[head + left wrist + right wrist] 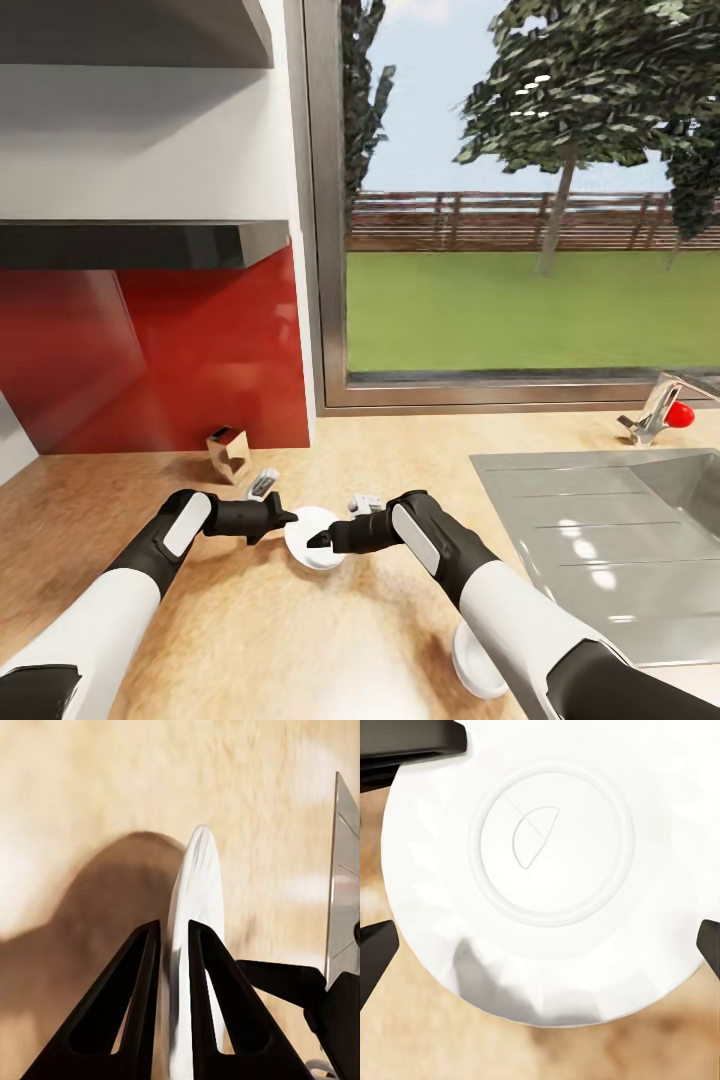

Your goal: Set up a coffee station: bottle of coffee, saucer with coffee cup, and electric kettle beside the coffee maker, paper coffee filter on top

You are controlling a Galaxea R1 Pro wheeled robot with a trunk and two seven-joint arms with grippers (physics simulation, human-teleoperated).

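Note:
The white saucer [314,540] hangs tilted on its edge just above the kitchen countertop [300,640], between my two grippers. My left gripper [285,518] is shut on its rim; in the left wrist view the saucer [196,892] runs edge-on between the black fingers [139,982]. My right gripper [325,540] faces the saucer's ringed flat side [547,847] and stands open, its fingertips [371,952] spread less wide than the plate. A small white rounded thing, apparently the coffee cup [472,668], sits on the counter half hidden under my right forearm.
A steel sink [600,540] with drainboard fills the right of the counter, with a tap and red knob [662,412] behind it. A small shiny metal block [228,450] stands by the red backsplash [160,350]. A large window lies ahead and shelves hang upper left.

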